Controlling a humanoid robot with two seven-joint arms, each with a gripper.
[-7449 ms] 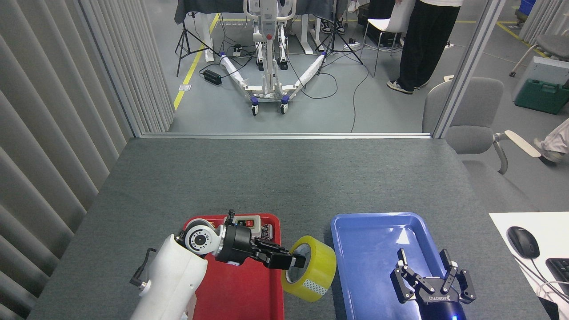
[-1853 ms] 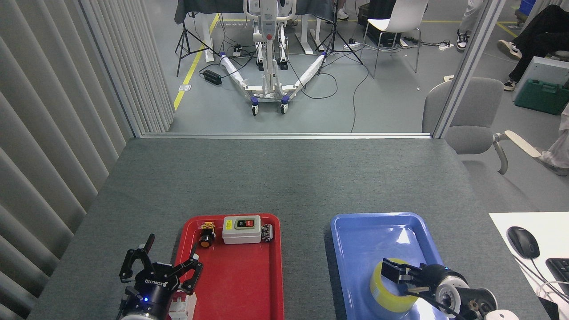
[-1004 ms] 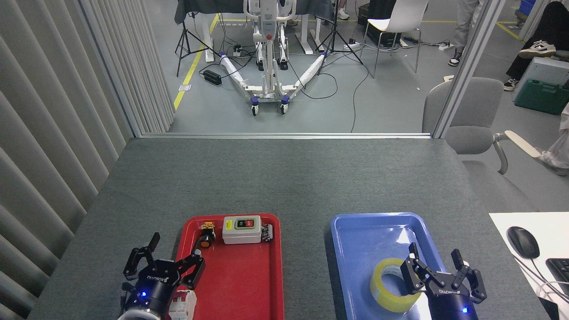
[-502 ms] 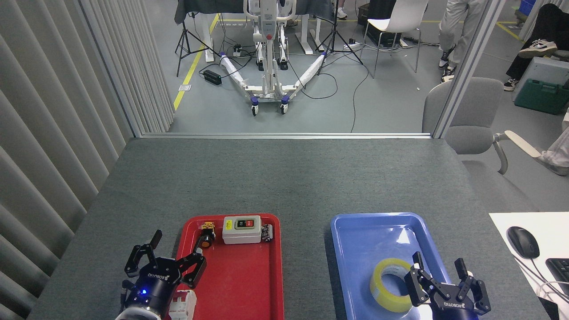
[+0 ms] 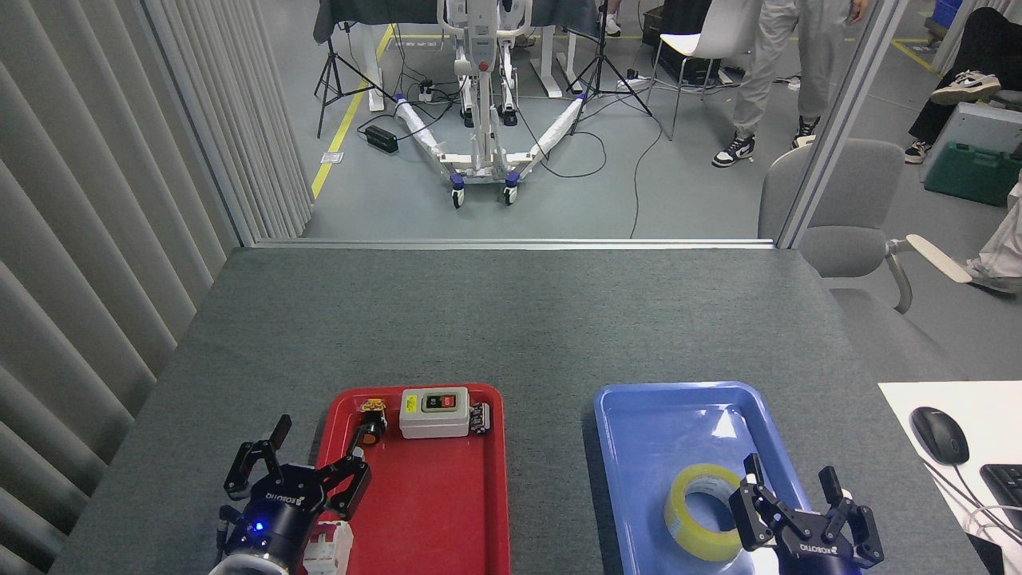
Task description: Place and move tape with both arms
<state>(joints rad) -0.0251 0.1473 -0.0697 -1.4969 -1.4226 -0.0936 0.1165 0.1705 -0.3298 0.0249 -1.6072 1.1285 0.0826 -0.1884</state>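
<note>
The yellow tape (image 5: 703, 511) lies flat in the blue tray (image 5: 679, 415), near its front right, white core facing up. My right gripper (image 5: 794, 489) stands open just right of the roll, its fingers spread and holding nothing. At the lower left, my left gripper (image 5: 313, 457) is open too, over the left edge of the red tray (image 5: 447, 503), far from the tape.
The red tray holds a white switch box (image 5: 433, 411), an orange push button (image 5: 370, 423) and a small white part (image 5: 327, 547) by my left wrist. A mouse (image 5: 939, 435) and keyboard (image 5: 1006, 483) sit on a white desk at right. An office chair (image 5: 846, 216) stands past the table corner.
The tape went from my left gripper to the right one and into the blue tray. Then my right gripper let go of it and drew back slightly toward me. The left arm is still.
</note>
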